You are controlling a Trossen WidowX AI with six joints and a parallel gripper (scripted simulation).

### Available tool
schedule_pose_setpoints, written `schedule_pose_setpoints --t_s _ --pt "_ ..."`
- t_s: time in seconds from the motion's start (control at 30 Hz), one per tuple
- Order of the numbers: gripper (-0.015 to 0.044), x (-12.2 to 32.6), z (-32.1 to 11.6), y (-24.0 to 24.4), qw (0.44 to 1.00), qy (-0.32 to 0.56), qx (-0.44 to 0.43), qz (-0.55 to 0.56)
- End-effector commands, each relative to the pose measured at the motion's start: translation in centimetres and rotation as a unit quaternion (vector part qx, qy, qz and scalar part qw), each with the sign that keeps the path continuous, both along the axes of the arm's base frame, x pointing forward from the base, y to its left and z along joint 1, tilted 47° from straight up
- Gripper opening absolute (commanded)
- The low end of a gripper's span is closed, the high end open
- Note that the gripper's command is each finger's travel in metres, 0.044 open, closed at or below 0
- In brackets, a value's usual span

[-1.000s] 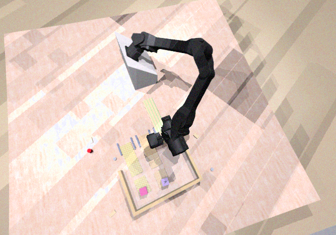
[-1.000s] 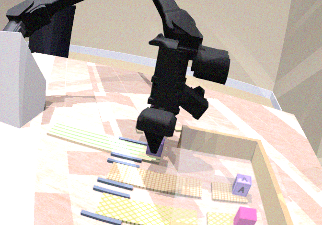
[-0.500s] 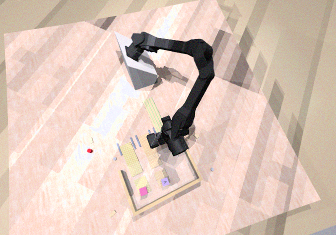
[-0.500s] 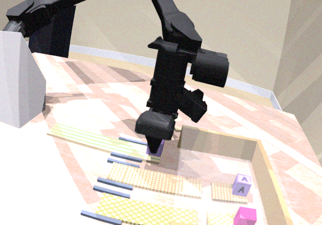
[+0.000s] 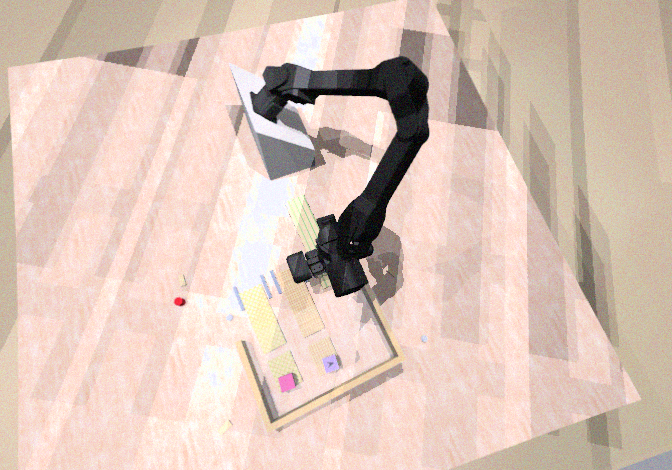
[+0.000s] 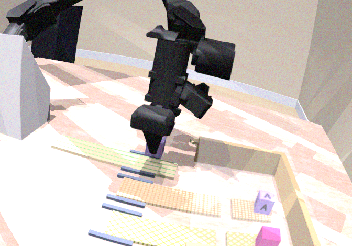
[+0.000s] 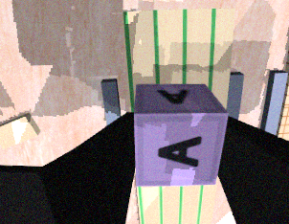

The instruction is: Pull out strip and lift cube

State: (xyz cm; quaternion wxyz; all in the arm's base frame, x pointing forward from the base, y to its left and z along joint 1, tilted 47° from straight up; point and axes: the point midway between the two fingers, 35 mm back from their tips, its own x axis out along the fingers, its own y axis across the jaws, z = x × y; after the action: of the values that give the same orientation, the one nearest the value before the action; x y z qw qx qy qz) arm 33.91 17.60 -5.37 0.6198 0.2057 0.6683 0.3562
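Observation:
My gripper (image 6: 154, 152) (image 7: 171, 122) is shut on the purple cube (image 6: 161, 149) (image 7: 155, 168) lettered A. The cube hangs a little above the green-lined strip (image 5: 303, 218) (image 6: 95, 151) (image 7: 170, 45), back from its far end. That strip is in one piece. The orange-grid strip (image 5: 294, 302) (image 6: 167, 197) is separated by a gap from its short piece (image 5: 321, 349) (image 6: 241, 209), which bears another A cube (image 5: 330, 363) (image 6: 263, 204). The yellow-lattice strip (image 5: 262, 318) (image 6: 164, 228) also has a gap before its short piece (image 5: 281, 363) (image 6: 239, 239), which bears a pink cube (image 5: 287, 382) (image 6: 267, 236). The held cube is hidden in the top view.
A low wooden wall (image 5: 339, 391) (image 6: 237, 158) surrounds the far ends of the strips. Blue rails (image 5: 276, 281) (image 6: 125, 200) (image 7: 235, 96) flank the strips. A red object (image 5: 179, 301) and small scraps lie outside the wall. The grey base block (image 5: 289, 155) (image 6: 34, 95) stands behind the strips.

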Motion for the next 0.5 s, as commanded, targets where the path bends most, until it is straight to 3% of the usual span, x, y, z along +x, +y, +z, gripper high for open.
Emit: schedule_pose_setpoints --t_s 0.0,0.47 --pt "0.0 -1.4 0.7 -1.3 1.0 0.0 0.001 -0.002" --pt "0.0 -4.8 1.0 -2.9 1.0 0.002 0.001 -0.003"
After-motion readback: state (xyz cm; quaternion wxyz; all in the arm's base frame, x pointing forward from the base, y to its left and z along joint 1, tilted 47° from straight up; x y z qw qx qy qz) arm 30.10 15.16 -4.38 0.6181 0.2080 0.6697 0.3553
